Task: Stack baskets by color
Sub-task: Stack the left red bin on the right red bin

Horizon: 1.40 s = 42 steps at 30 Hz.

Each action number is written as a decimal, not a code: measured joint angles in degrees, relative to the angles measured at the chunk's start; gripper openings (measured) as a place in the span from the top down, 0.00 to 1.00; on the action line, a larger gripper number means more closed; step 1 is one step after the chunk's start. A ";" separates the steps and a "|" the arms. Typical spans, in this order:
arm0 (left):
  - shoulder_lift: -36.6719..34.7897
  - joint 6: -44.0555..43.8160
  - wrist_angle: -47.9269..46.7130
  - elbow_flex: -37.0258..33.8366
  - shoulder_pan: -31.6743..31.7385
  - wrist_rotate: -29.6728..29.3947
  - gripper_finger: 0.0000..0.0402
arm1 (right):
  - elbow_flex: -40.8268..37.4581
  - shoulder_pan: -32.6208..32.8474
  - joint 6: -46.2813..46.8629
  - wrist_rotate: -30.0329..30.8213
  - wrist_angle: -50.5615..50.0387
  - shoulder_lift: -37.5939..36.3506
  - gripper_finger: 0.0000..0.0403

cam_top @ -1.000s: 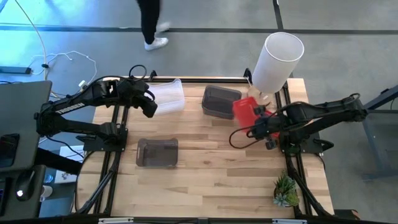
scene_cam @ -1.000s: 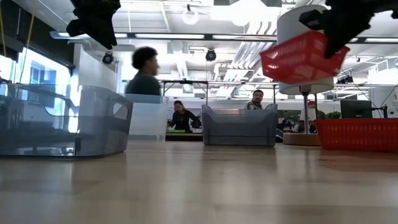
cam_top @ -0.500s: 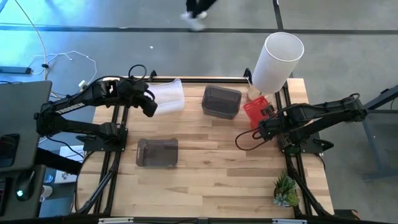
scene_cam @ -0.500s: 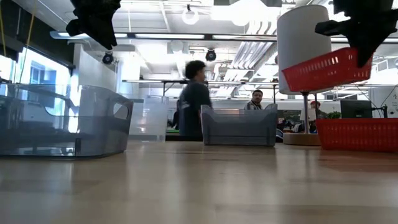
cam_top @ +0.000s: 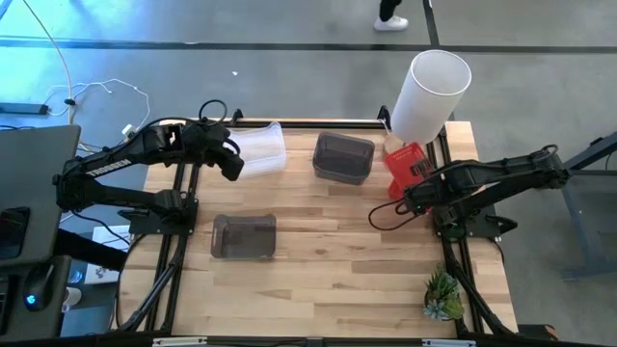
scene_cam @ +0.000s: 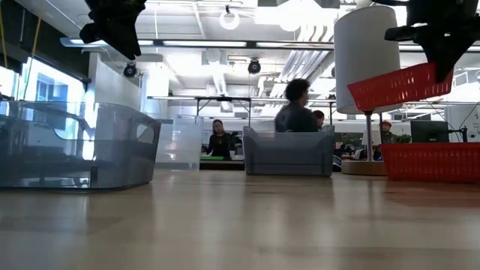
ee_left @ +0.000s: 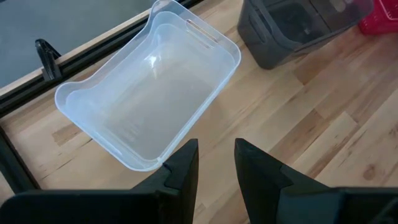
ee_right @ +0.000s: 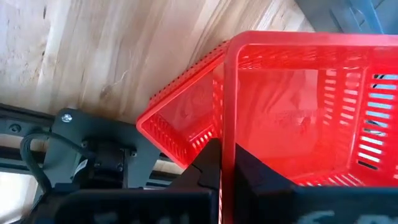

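Observation:
My right gripper [cam_top: 415,183] is shut on a red mesh basket [cam_top: 405,164], held in the air by the table's right edge, near the tall white cylinder [cam_top: 429,92]. A second red basket [scene_cam: 431,161] rests on its base on the table below it. My left gripper [ee_left: 214,165] hangs open, with nothing between its fingers, above the near end of a clear basket [ee_left: 149,81] at the far left. One dark grey basket [cam_top: 342,157] stands at the far middle and another [cam_top: 244,236] at the near left. My right gripper holds the red basket by the rim of one end wall [ee_right: 227,134], one finger inside the basket and one outside. The fingers come from above, pointing steeply down. The basket is lifted clear and tilted, its held end [scene_cam: 427,71] higher than its free end [scene_cam: 360,94].
A small green plant [cam_top: 442,296] stands at the near right corner. The black frame rails [cam_top: 463,280] run along both side edges. Bare wood [cam_top: 337,270] lies across the near middle. People move in the room beyond the table.
My right gripper has carried the red basket toward the table's right edge and tipped to point more steeply down. The basket has swung with it, its free end now lower than its held end. My left gripper has kept still.

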 joint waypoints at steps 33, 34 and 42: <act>0.00 -0.02 0.01 0.00 0.00 0.03 0.78 | -17.25 7.45 -10.33 1.68 0.69 -0.09 1.00; 0.00 -0.02 0.01 0.00 0.00 0.01 0.78 | -17.24 7.65 -10.33 1.64 0.69 -0.06 1.00; 0.02 -0.02 0.01 0.00 -0.02 0.03 0.78 | -17.52 8.00 -11.08 0.38 0.88 1.84 1.00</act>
